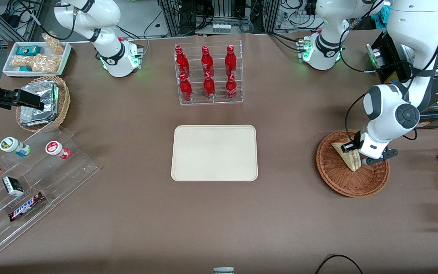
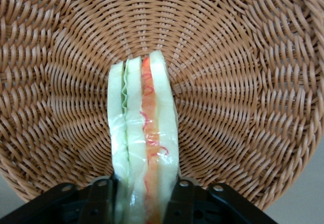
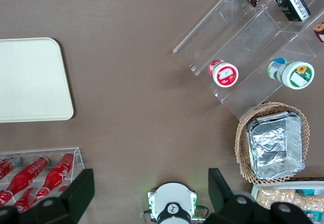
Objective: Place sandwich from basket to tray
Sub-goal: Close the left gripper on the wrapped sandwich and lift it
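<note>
Gripper: your left arm's gripper is down inside the basket, its two fingers pressed against the flat sides of the sandwich, clamped on it.
Sandwich: the sandwich stands on edge in the gripper, red and pale layers facing the wrist camera; from the front you see it still within the basket, near the centre toward 10 o'clock.
Basket: the reddish-brown basket sits at the working arm's end of the table; its weave shows all around the sandwich.
Tray: the cream tray lies mid-table, at 9 o'clock from the basket and well apart from it.
Bottle rack: the clear rack of red bottles stands at 12 o'clock from the tray, farther from the front camera.
</note>
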Controlling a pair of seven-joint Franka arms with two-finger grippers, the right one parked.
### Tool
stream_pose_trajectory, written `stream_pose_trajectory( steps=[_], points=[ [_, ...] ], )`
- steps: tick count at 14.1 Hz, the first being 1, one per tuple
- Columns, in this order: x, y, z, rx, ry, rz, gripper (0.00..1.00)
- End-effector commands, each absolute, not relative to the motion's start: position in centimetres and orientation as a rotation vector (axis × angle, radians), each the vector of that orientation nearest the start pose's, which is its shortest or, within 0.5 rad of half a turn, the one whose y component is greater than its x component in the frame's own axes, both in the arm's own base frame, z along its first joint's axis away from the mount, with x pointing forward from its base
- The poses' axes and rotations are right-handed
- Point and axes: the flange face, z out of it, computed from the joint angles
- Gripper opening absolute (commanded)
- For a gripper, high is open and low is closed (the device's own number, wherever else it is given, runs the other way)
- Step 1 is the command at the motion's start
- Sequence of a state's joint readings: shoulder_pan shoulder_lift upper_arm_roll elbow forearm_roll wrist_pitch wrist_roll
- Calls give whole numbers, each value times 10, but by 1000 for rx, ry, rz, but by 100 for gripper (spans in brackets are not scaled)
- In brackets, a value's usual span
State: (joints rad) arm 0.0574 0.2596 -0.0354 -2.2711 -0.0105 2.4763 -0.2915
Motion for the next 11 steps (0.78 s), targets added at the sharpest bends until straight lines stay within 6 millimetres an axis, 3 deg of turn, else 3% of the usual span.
stream_pose_trajectory(
  steps=[1, 4, 7, 9, 11],
  points=[
    [534, 3, 256, -3114, -486, 41, 17],
    [540, -20, 287, -3112, -414, 119, 16],
    [544, -69, 318, -3107, -299, 183, 16],
    [542, -134, 333, -3090, -333, 174, 16],
    [536, -185, 341, -3079, -315, 182, 17]
  ],
)
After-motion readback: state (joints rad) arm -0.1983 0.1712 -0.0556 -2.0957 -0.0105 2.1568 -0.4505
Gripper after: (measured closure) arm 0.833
